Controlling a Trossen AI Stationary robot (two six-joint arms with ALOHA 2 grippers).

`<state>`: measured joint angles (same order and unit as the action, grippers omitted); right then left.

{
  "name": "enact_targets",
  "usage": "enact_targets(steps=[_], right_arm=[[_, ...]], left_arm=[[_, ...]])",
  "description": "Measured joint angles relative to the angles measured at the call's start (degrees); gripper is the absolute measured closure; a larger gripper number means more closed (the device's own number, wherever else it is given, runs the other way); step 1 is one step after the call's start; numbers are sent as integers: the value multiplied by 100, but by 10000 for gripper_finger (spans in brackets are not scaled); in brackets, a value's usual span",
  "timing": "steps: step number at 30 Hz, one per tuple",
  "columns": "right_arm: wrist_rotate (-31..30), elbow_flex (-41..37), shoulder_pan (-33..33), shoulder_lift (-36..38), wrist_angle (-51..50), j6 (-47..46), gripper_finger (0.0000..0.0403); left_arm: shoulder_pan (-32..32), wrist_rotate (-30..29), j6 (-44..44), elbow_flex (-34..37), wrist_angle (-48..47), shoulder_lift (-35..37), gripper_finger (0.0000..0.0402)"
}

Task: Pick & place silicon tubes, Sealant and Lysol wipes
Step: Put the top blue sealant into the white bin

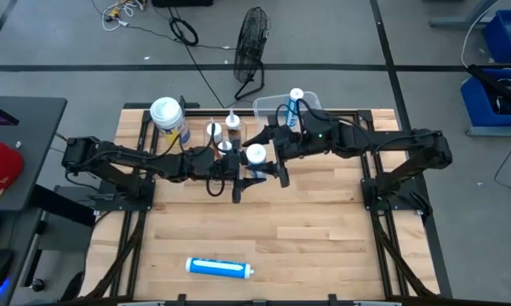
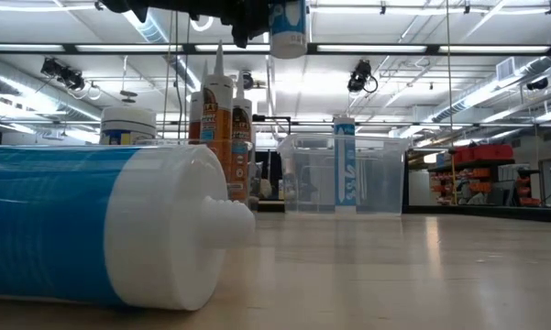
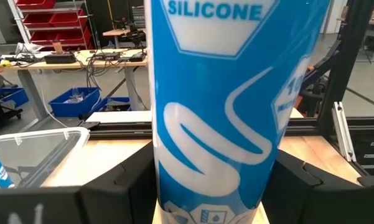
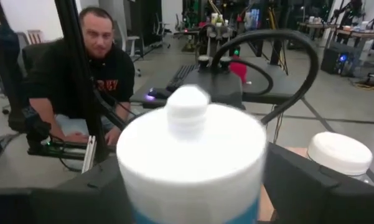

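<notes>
A blue-and-white silicone tube (image 1: 255,156) stands upright in the air over the table's middle, white cap up. My left gripper (image 1: 241,172) reaches in from the left and is shut on it. My right gripper (image 4: 190,186) comes level from the right, open, one finger on each side of the tube's white top (image 4: 190,146). The Lysol wipes canister (image 1: 168,119) stands at the far left beside three orange nozzle-tipped tubes (image 1: 223,127). Another blue tube (image 1: 218,269) lies on its side near the front edge. My left gripper pinches the tube's blue body (image 3: 174,180) between its two fingers, on the lower part of the label. The fingers come level from the table's left and lie across the tube. The tube is upright and lifted clear, its bottom end (image 2: 289,46) below the fingers. Whether my right gripper touches the tube's top, I cannot tell.
A clear plastic bin (image 1: 272,105) stands at the far edge with a blue tube (image 1: 294,106) upright in it. A fan (image 1: 251,42) stands on the floor beyond the table. A person (image 4: 93,62) sits beyond the table's left side. Bare wood lies between the arms and the lying tube.
</notes>
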<state>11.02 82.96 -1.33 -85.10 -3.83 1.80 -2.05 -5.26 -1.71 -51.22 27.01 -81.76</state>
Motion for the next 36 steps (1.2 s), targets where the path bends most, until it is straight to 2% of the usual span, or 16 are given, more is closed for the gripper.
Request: enact_targets(steps=[9,13,18,21,26,32,36], right_arm=[[-52,0,93,-11,9,315,193],[-177,0,97,-11,-125,342,193],[-457,-2,110,33,-372,425,193],[-623,-11,115,135,-556,503,193],[-1178,-15,179,417,-937,672,193],[-1603,-15,252,712,-1338,684,193],[-2205,-15,249,856,-1770,726,193]], left_arm=[[1,-48,1,-10,-34,6,172],[1,-148,-8,-11,-107,11,157],[3,-172,-43,-11,-207,11,164],[-11,-469,-53,-17,-297,11,162],[-34,-905,-88,-26,-321,22,144],[-35,-934,-189,-26,-372,21,137],[-76,-911,-195,-22,-387,20,137]])
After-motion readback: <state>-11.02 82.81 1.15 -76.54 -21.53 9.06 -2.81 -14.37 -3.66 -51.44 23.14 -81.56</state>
